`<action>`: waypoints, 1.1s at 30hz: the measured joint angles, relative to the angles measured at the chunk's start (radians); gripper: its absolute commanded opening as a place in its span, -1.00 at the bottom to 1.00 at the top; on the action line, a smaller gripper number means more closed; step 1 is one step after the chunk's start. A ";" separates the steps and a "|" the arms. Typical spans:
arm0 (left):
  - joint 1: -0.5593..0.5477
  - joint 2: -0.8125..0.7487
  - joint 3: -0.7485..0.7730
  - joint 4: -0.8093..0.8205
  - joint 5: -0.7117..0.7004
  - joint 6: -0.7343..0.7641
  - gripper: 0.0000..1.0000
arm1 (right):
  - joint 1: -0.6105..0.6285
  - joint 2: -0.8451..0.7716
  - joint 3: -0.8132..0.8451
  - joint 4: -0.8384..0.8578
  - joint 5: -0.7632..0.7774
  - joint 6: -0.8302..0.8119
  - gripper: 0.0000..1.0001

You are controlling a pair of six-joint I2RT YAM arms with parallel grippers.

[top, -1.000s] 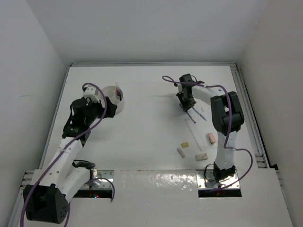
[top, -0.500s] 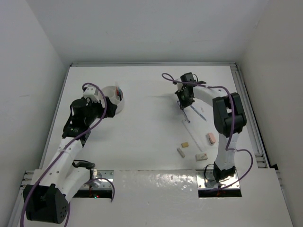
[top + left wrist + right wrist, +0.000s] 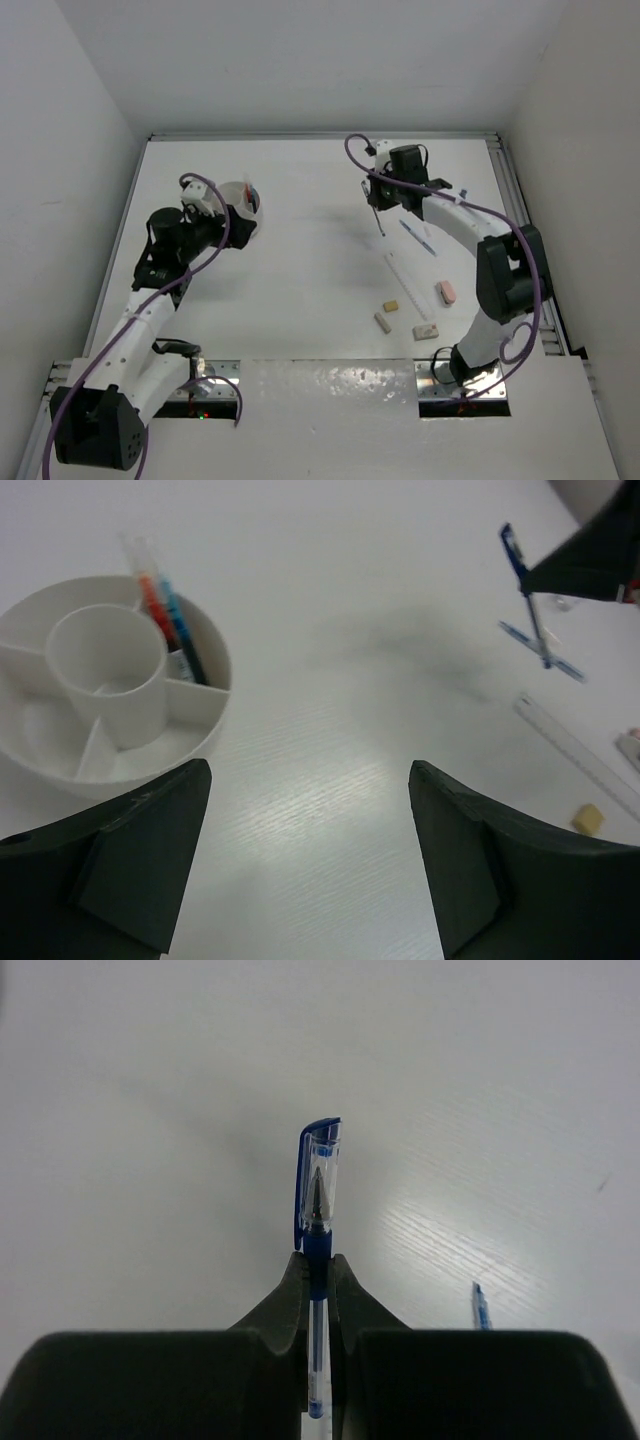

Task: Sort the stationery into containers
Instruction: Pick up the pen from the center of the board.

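The right pincer (image 3: pixel 318 1265) is clamping a blue pen (image 3: pixel 318 1190) by its barrel, just below the cap, so that the capped end is sticking up above the fingertips; this grip is keeping the pen crosswise to the jaws, which should still allow a lengthwise drop into a narrow compartment. In the overhead view the pen appears to be hanging clear of the bench (image 3: pixel 310 290), well apart from the white tub (image 3: pixel 205 715) on the far left. The left pincer (image 3: pixel 308 780) is hovering beside the tub with its jaws apart and nothing between them. A red-orange pen (image 3: pixel 152 590) and a blue pen are already leaning in one outer compartment of the tub. This is probably the correct slot for the held pen. A second blue pen (image 3: pixel 418 238), the clear ruler (image 3: pixel 407 272) and the tan (image 3: pixel 391 305), pink (image 3: pixel 446 291) and white (image 3: pixel 426 329) erasers are lying on the right side — all not yet sorted.
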 measured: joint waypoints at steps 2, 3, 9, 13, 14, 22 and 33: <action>0.000 0.018 -0.008 0.046 0.087 0.007 0.52 | 0.021 -0.052 -0.051 0.064 -0.011 0.034 -1.00; -0.001 0.034 -0.013 0.069 0.140 0.009 0.50 | 0.033 -0.075 -0.068 0.093 -0.016 0.050 -1.00; -0.036 0.148 -0.062 0.192 0.352 -0.009 0.67 | 0.156 -0.188 -0.120 0.358 -0.037 0.172 -1.00; -0.102 0.184 -0.069 0.287 0.398 -0.020 0.73 | 0.245 -0.202 -0.120 0.504 -0.042 0.236 -1.00; -0.118 0.192 -0.068 0.319 0.403 -0.027 0.74 | 0.266 -0.202 -0.121 0.532 -0.043 0.250 -1.00; -0.140 0.223 -0.068 0.534 0.401 -0.134 0.76 | 0.356 -0.202 -0.124 0.693 -0.049 0.335 -1.00; -0.142 0.230 -0.066 0.617 0.318 -0.179 0.36 | 0.417 -0.202 -0.159 0.768 -0.050 0.399 -1.00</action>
